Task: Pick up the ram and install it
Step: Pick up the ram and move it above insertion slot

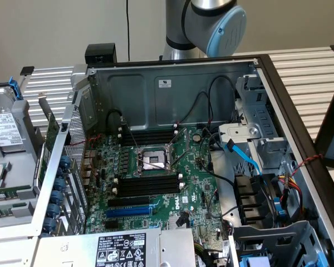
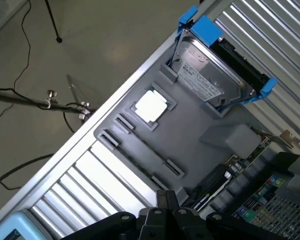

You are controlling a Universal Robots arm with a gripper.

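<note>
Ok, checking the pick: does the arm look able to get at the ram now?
Probably yes: the ram stands on edge in the grey tray, nothing over it, shut fingers close by.

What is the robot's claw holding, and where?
Nothing, it seems: the gripper is shut and empty, and the ram sits in the gray tray.

Green, dark-chipped ram (image 2: 217, 182) rests in the gray tray (image 2: 190, 130).

Open PC case (image 1: 172, 92), mobo (image 1: 196, 167) exposed; robot arm (image 1: 211, 22) behind it.
</note>
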